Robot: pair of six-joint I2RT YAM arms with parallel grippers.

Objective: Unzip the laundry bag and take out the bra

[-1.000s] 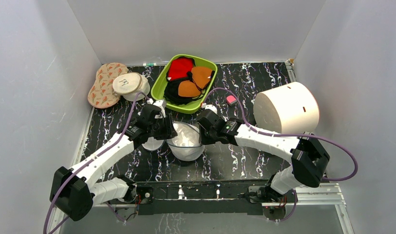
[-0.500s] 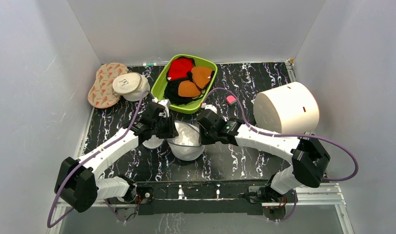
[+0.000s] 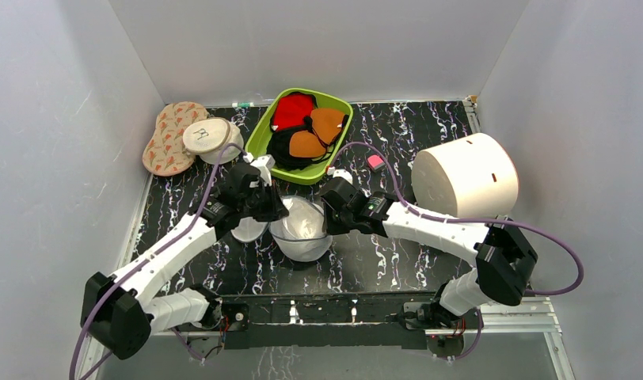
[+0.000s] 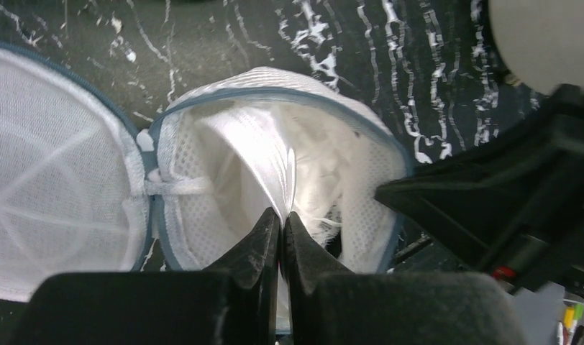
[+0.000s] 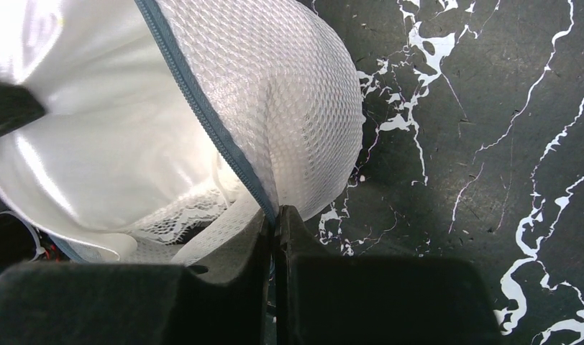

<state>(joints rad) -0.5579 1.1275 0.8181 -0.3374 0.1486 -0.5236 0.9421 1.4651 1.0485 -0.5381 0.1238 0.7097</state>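
Observation:
The white mesh laundry bag (image 3: 302, 237) lies open like a clamshell in the middle of the table, one half (image 4: 52, 172) flat to the left, the other (image 4: 368, 208) holding the bra. The glossy white bra (image 4: 260, 165) sits inside it and also shows in the right wrist view (image 5: 95, 136). My left gripper (image 4: 282, 219) is shut on a fold of the bra inside the bag. My right gripper (image 5: 276, 214) is shut on the bag's grey-zippered rim (image 5: 203, 115), pinning the mesh wall (image 5: 303, 108).
A green tray (image 3: 263, 134) with red, orange and black garments stands just behind the bag. A large white cylinder (image 3: 465, 174) is at the right. A cream round cap (image 3: 206, 136) and a patterned pad (image 3: 166, 138) lie at the back left. A small pink item (image 3: 375, 161) lies near the tray.
The left arm has shifted slightly, its wrist drawing a little up and back over the bag. The right arm and the bag stay almost where they were.

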